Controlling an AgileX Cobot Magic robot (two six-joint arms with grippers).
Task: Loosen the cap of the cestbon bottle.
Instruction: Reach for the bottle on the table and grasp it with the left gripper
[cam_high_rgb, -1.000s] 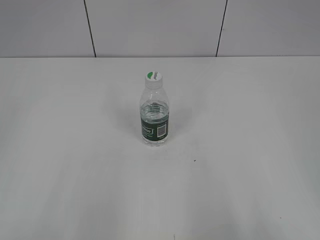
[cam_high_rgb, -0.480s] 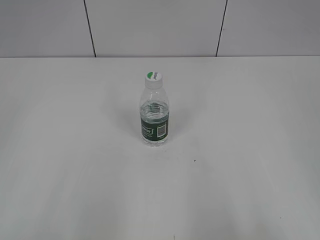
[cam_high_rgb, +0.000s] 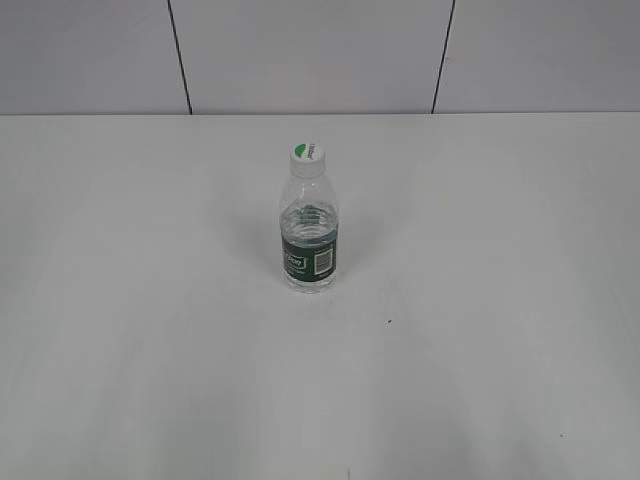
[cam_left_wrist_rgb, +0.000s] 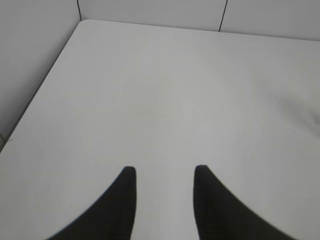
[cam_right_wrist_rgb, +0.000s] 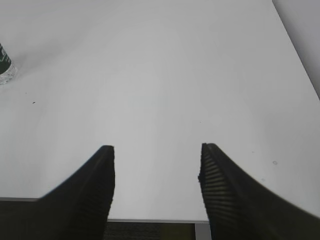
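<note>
Nothing has moved since a second ago — the bottle (cam_high_rgb: 309, 230) stands upright, cap (cam_high_rgb: 308, 155) on, untouched; left gripper (cam_left_wrist_rgb: 165, 172) and right gripper (cam_right_wrist_rgb: 156, 150) both spread, empty — loosening hasn't begun.

Bottle (cam_high_rgb: 310, 238): 1 small clear plastic water bottle, ribbed body, standing upright near the middle of the white table (cam_high_rgb: 150, 300), nothing touching it. Dark green label band around the lower body, white lettering and a barcode facing the exterior view. Only its base and a sliver of the label show at the left edge of the right wrist view.

Cap (cam_high_rgb: 307, 157): 1 round white screw cap, seated on the bottle's neck; top half green, with tiny text.
</note>
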